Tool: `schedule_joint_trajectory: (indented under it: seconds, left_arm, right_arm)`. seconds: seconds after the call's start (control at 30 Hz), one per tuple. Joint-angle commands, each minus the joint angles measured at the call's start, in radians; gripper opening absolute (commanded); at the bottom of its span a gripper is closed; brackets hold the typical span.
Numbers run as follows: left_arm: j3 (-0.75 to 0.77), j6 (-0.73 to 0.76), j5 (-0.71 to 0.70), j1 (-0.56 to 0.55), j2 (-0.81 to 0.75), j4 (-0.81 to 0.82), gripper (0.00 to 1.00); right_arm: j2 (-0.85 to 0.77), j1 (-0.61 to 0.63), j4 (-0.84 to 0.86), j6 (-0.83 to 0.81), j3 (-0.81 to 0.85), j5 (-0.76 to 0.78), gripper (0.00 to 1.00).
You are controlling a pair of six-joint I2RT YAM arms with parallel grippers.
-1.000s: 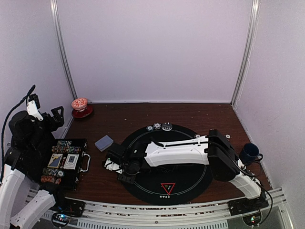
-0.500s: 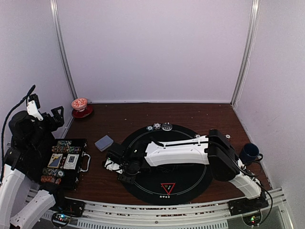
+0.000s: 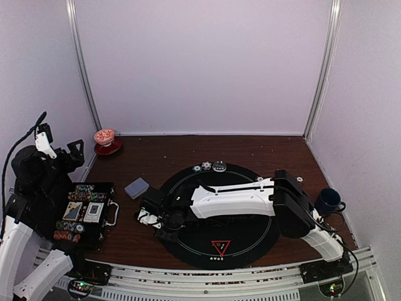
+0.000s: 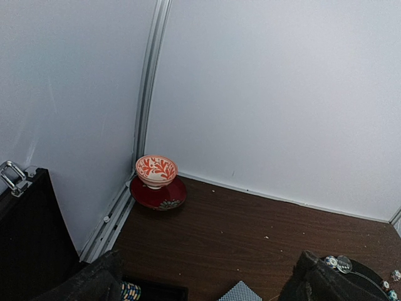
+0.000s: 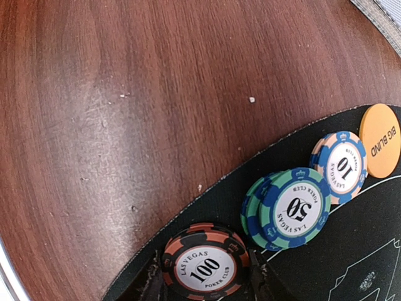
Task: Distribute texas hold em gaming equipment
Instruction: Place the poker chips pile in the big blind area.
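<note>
1. The right pincer (image 5: 205,283) sits low at the left edge of the black round mat (image 3: 250,235). Its two fingers press against opposite sides of a black-and-orange "100" poker chip (image 5: 205,264), which lies flat on the mat just inside the rim.
2. Just beside that chip lie two overlapping green-and-blue "50" chips (image 5: 291,208). Past them, a blue-and-peach "10" chip (image 5: 341,166) touches an orange round "BIG BLIND" button (image 5: 383,139).
3. A row of three small round pieces (image 3: 207,166) sits at the mat's far edge, and a red triangle marker (image 3: 220,246) sits near its front edge.
4. A grey-blue-backed deck of playing cards (image 3: 136,187) rests on the brown wooden tabletop (image 3: 263,150), between the mat and an open black case (image 3: 100,185) holding chips and cards.
5. The left pincer (image 4: 208,266) is raised above the case with its fingers spread wide and nothing between them. It faces a red-and-white cup on a red saucer (image 4: 156,171) in the far left corner.
6. A dark blue mug (image 3: 327,200) stands by the tabletop's right edge.
</note>
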Motion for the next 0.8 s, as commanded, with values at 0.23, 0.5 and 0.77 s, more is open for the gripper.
schedule_joint_trajectory:
  seconds: [0.23,0.5,0.77]
  left_arm:
    - [-0.007,-0.004,0.007,0.007,-0.008,0.058,0.98]
    - [-0.007,-0.004,0.008,0.007,-0.008,0.058,0.98]
    - [-0.007,-0.004,0.008,0.008,-0.009,0.058,0.98]
  right_arm:
    - [-0.021,0.007,-0.054,0.001,-0.011,0.012,0.41]
    - [-0.024,0.006,-0.044,-0.004,-0.011,0.078,0.55]
    - [-0.1,0.007,-0.074,-0.039,0.006,0.068,0.6]
